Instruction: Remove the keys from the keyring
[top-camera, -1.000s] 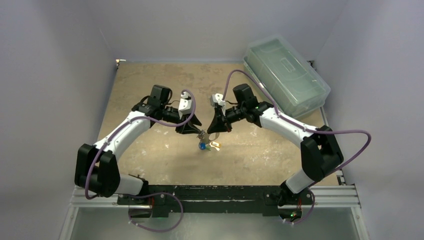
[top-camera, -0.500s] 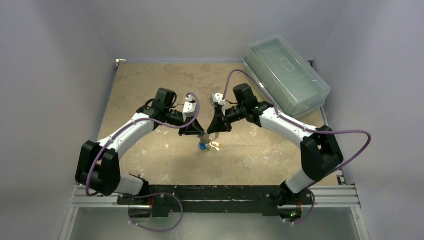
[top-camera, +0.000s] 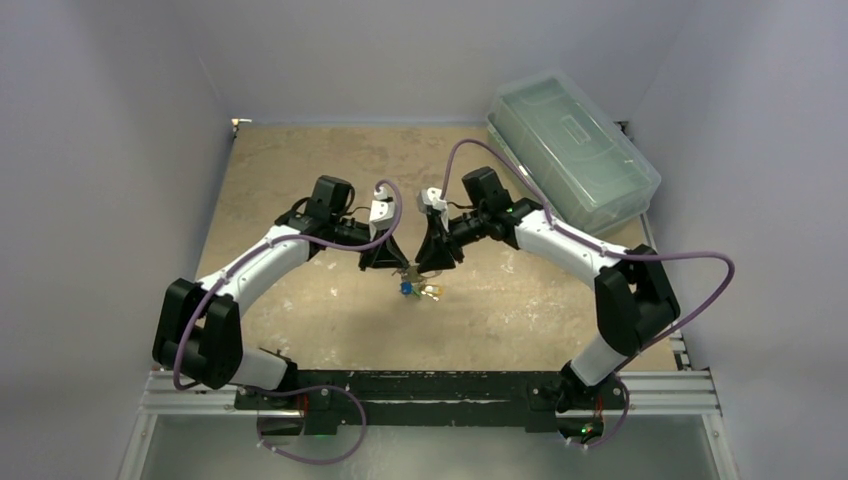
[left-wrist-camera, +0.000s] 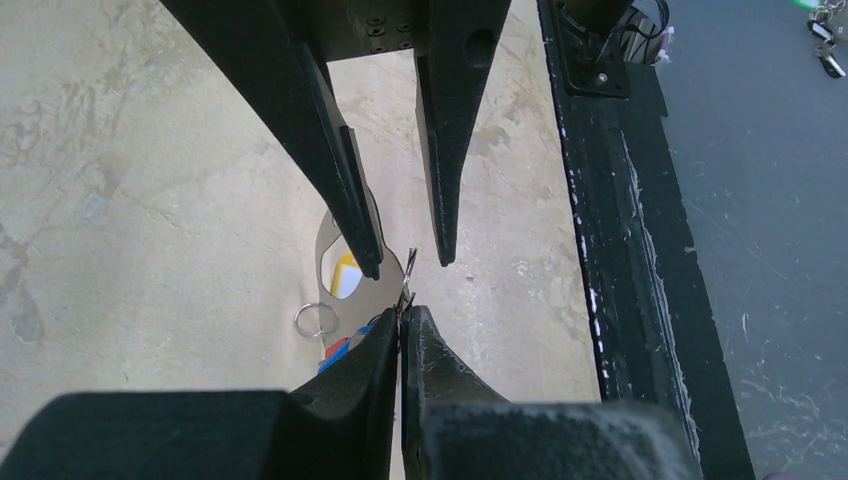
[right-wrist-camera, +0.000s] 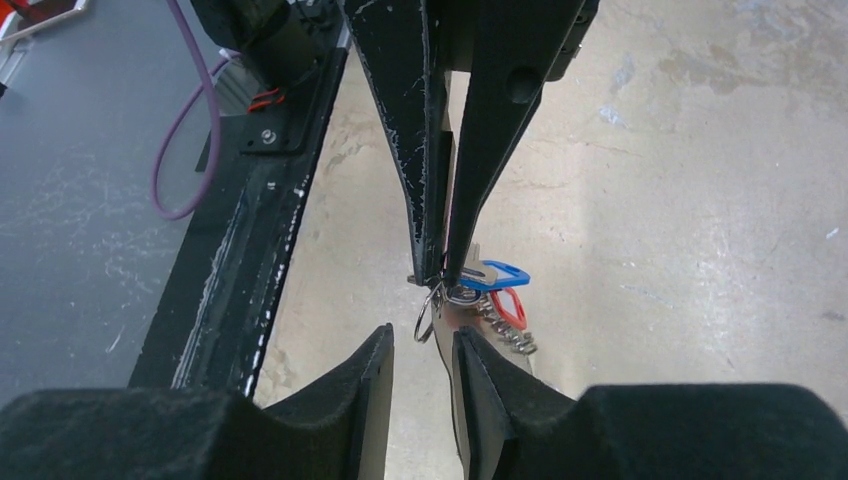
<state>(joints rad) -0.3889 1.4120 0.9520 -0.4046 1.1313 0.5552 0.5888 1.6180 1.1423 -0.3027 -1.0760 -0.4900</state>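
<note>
The keys hang in a small bunch between my two grippers, above the table's middle. My left gripper is shut, and in the left wrist view it pinches a thin wire loop of the bunch. The pale silver keyring hangs just beyond it, a yellow tag showing through its hole. In the right wrist view the blue tag, red tag and a small ring hang at the left gripper's tips. My right gripper is open, its jaws either side of the keyring's edge.
A clear plastic lidded bin stands at the back right of the tan table. The black base rail runs along the near edge close below the grippers. Grey walls enclose the table on three sides.
My left gripper has closed beside the right gripper. The right gripper has opened a little. The bunch still hangs between them.
</note>
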